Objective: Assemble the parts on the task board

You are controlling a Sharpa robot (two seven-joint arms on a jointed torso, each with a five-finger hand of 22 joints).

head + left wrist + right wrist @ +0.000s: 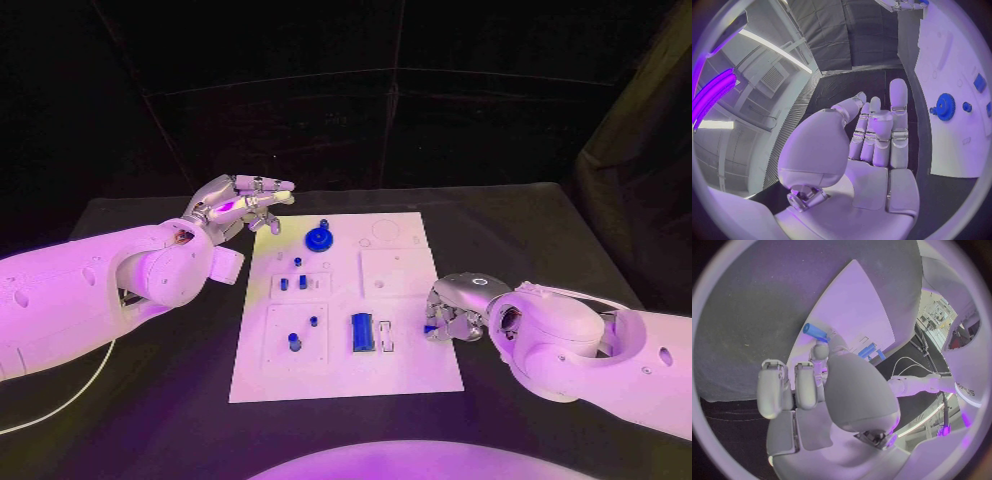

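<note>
right hand (459,310) pinching blue part (815,332), task board (397,375)

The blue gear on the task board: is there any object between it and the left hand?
Nothing visible stands between them. The left hand hovers with nothing in it, beside the task board's far left corner, and the blue gear stands on the board just to its right, with only bare white board between.
</note>
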